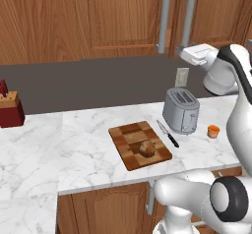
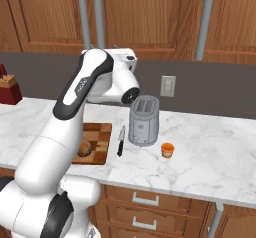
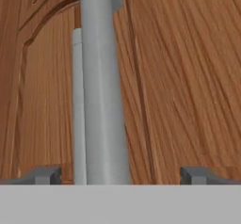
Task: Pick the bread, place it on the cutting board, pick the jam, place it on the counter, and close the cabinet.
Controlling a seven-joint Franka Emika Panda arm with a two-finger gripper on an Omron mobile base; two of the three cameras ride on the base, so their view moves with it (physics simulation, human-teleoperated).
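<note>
With the bread (image 1: pixel 146 148) resting on the cutting board (image 1: pixel 129 133) and the jam (image 1: pixel 213 131) standing on the counter (image 1: pixel 88 144) just right of the toaster (image 1: pixel 181 109), the two transfers look complete; what remains, by inference, is the cabinet (image 1: pixel 118 16). A knife (image 1: pixel 168 133) lies on the marble between the toaster and the board, clear of both, and a knife block (image 1: pixel 10 109) sits far to the toaster's left. The arm is raised above the toaster, with the gripper (image 3: pixel 120 175) pointed at the cabinet door. In the hand view the grey bar handle (image 3: pixel 103 86) stands close in front, left of the midline between the fingertips (image 3: pixel 47 175); these are spread wide and grasp nothing, presumably because a door is pushed rather than gripped. Whether the door is fully closed cannot be determined from either base view or the hand view.
</note>
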